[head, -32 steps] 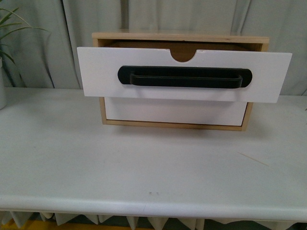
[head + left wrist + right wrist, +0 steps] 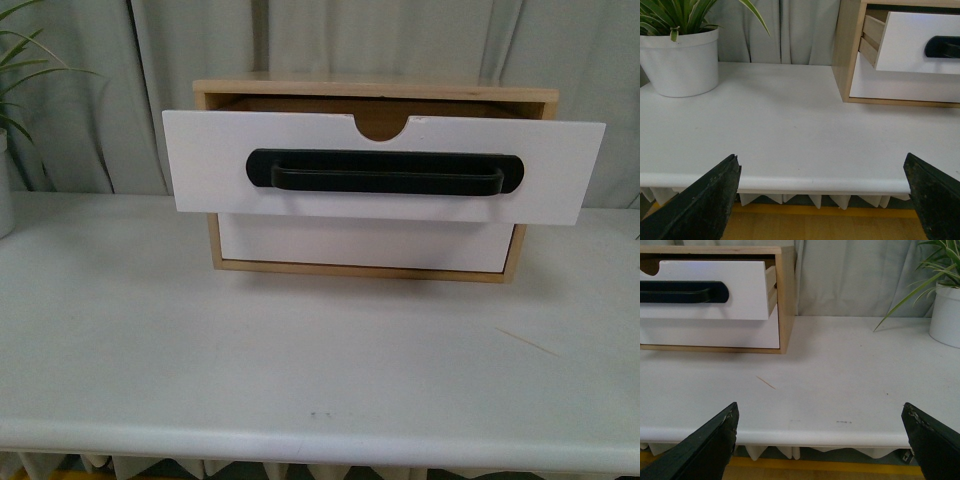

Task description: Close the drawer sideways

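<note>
White drawer (image 2: 215,160) — black oval handle (image 2: 385,172)

A white table (image 2: 300,340) with a rounded front edge stands before pale grey pleated curtains (image 2: 90,110). A light wooden cabinet (image 2: 375,90) sits near its back. The left plant (image 2: 682,62) and the right plant (image 2: 946,315), both in white pots, stand near the table's ends. Zigzag-cut cloth (image 2: 771,452) hangs below the edge, above a wood-coloured floor (image 2: 815,227). The light is soft and even.
</note>
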